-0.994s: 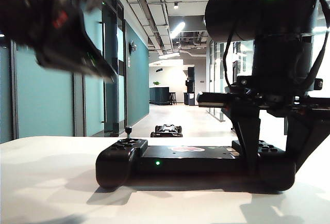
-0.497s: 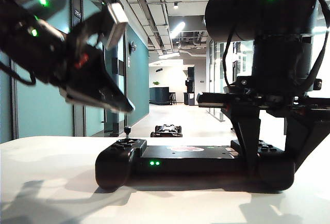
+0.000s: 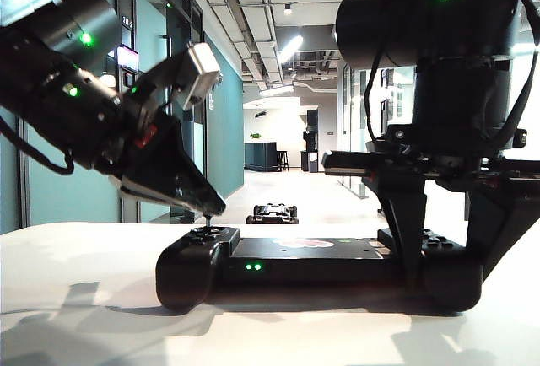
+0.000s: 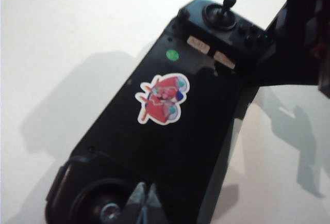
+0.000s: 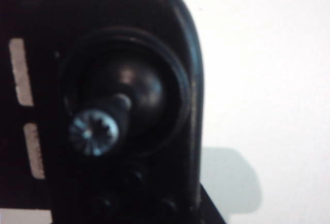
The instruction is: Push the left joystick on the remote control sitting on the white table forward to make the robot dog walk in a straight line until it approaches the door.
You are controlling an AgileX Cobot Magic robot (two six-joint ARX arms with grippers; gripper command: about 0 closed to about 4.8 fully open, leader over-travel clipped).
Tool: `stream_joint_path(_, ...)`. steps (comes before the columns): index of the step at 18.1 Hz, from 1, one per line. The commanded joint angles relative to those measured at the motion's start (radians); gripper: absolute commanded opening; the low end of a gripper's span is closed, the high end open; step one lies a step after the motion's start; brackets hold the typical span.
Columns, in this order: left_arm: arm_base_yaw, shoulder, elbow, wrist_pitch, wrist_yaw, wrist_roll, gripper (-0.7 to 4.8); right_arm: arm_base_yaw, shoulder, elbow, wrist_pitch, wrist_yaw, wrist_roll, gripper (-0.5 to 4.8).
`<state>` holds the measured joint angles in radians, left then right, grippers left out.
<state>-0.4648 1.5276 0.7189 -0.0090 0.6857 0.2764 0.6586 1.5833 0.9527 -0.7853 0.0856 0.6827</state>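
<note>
Exterior view, left gripper: the left gripper (image 3: 202,206) has swung down from up high and now hangs with its dark tip right at the knob of the left joystick (image 3: 208,219); its fingers look pressed together, nothing held.
Exterior view, controller: the remote control (image 3: 316,261) lies across the middle of the white table (image 3: 76,298), nearer the far edge, green lights lit on its near face.
Exterior view, right gripper: the right gripper (image 3: 451,231) straddles the controller's right end, fingers apart on either side, clamping it steady (it hasn't budged).
Exterior view, dog: the robot dog (image 3: 272,212) sits low on the corridor floor beyond the table's far edge, same spot as a second ago; the door is not clearly made out.
Left wrist view: closed fingertips (image 4: 144,206) sit just beside the near stick (image 4: 109,212); the red-and-white sticker (image 4: 162,98) lies mid-body, the other stick (image 4: 226,4) at the far end.
Right wrist view: one stick (image 5: 98,126) fills the frame, blurred; no fingers visible.
What the change means: the approach looks finished and the forward push seems next; the stick stands upright, so walking has not begun, I'd judge.
</note>
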Motion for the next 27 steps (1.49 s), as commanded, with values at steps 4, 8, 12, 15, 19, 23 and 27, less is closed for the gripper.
stream_joint_path(4, 0.000, 0.049, 0.000, 0.064, 0.007, 0.004, -0.05, 0.001, 0.000, -0.002, -0.004, -0.021, -0.007, 1.47)
stream_joint_path(8, 0.000, 0.053, 0.000, 0.084, -0.014, 0.002, -0.05, 0.001, 0.000, -0.002, -0.004, -0.021, -0.007, 1.47)
stream_joint_path(12, 0.000, 0.053, 0.000, 0.090, -0.019, 0.001, -0.05, 0.001, 0.000, -0.002, -0.004, -0.021, -0.007, 1.47)
stream_joint_path(15, 0.000, 0.053, 0.000, 0.113, -0.020, 0.000, -0.05, 0.001, 0.000, -0.002, -0.003, -0.021, -0.007, 1.47)
stream_joint_path(19, 0.000, 0.053, 0.000, 0.115, -0.020, 0.000, -0.05, 0.001, 0.000, -0.002, -0.004, -0.021, -0.007, 1.47)
stream_joint_path(23, 0.000, 0.053, 0.000, 0.115, -0.035, -0.001, -0.05, 0.001, 0.000, -0.002, -0.004, -0.021, -0.007, 1.47)
stream_joint_path(27, 0.000, 0.053, 0.000, 0.116, -0.035, -0.003, -0.05, 0.001, 0.000, -0.002, -0.006, -0.021, -0.007, 1.47)
